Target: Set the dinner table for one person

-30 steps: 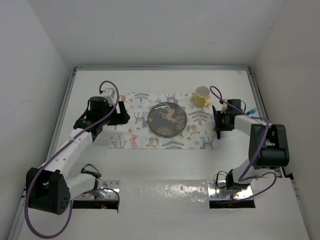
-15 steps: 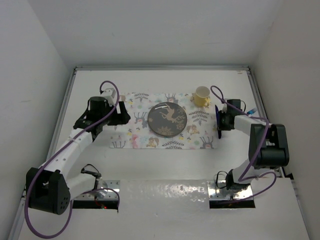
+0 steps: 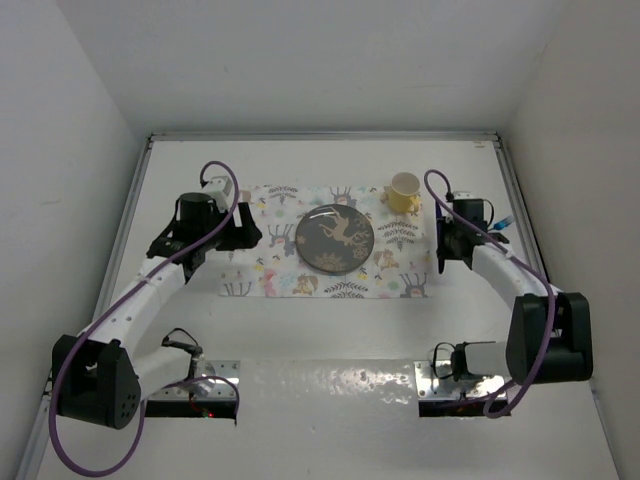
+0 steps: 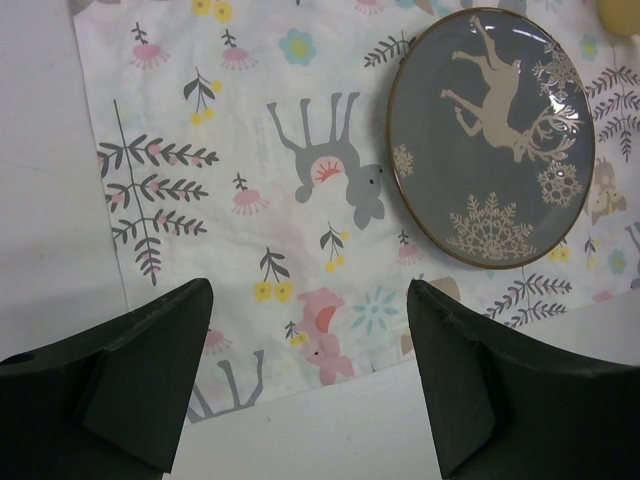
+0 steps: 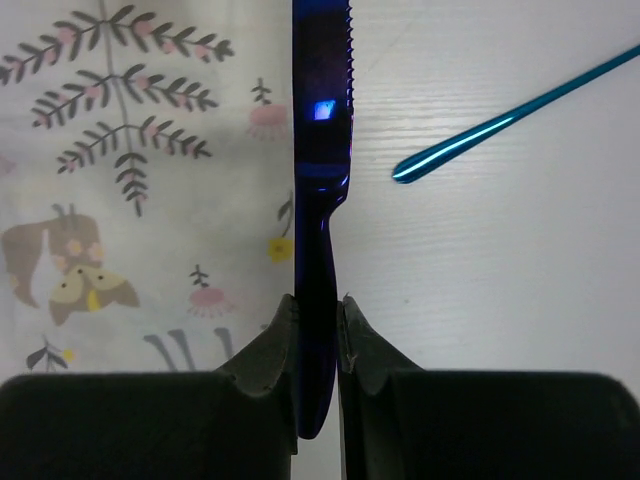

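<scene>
My right gripper (image 5: 318, 310) is shut on the handle of a dark blue knife (image 5: 320, 170). The knife is held broad face up, its serrated blade pointing away along the right border of the deer-print placemat (image 5: 130, 200). In the top view that gripper (image 3: 443, 245) sits at the placemat's (image 3: 290, 270) right edge on the white dinner table (image 3: 330, 170). A dark deer plate (image 3: 335, 239) lies mid-mat, with a yellow cup (image 3: 404, 190) at the far right corner. My left gripper (image 4: 308, 295) hangs open and empty over the mat's (image 4: 250, 150) near left edge, the plate (image 4: 490, 135) to its right.
A thin teal utensil handle (image 5: 510, 115) lies on the bare table just right of the knife, also seen by the right rail in the top view (image 3: 503, 222). Silver rails (image 3: 128, 230) bound the table on both sides. The cup's edge (image 4: 622, 15) shows at the left wrist view's corner.
The right gripper has closed on the knife, which is now held broad face up in its jaws. The right arm's elbow swung out to the right and nearer. The left arm has not moved.
</scene>
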`<move>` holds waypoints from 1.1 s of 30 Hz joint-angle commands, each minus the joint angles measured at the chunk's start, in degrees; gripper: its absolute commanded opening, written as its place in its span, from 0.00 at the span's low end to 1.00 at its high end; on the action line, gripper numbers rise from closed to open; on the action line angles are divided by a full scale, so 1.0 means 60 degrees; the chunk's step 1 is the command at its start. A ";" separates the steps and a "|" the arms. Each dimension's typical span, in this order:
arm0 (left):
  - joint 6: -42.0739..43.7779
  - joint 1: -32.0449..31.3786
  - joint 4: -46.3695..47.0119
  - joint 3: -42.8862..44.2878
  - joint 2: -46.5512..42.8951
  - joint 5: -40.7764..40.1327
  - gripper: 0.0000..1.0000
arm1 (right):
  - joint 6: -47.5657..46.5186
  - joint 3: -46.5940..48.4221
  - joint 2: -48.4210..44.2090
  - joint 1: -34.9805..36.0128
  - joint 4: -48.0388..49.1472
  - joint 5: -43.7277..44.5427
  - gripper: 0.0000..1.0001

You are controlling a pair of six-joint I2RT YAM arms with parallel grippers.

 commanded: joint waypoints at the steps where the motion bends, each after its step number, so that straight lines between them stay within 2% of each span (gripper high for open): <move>1: 0.0083 0.0048 0.0459 0.0079 -0.0009 0.0194 0.77 | 0.0455 0.0295 -0.0216 0.0492 -0.0528 0.0336 0.00; 8: 0.0083 0.0048 0.0459 0.0094 0.0021 0.0209 0.77 | 0.1231 -0.0099 -0.0304 0.1692 -0.0619 0.0512 0.00; 17: 0.0083 0.0048 0.0474 0.0094 0.0035 0.0209 0.77 | 0.1789 -0.0232 0.0384 0.2528 -0.0062 0.0234 0.00; 33: 0.0083 0.0048 0.0459 0.0079 0.0050 0.0209 0.77 | 0.1994 0.0120 0.0970 0.2764 0.0758 0.0351 0.00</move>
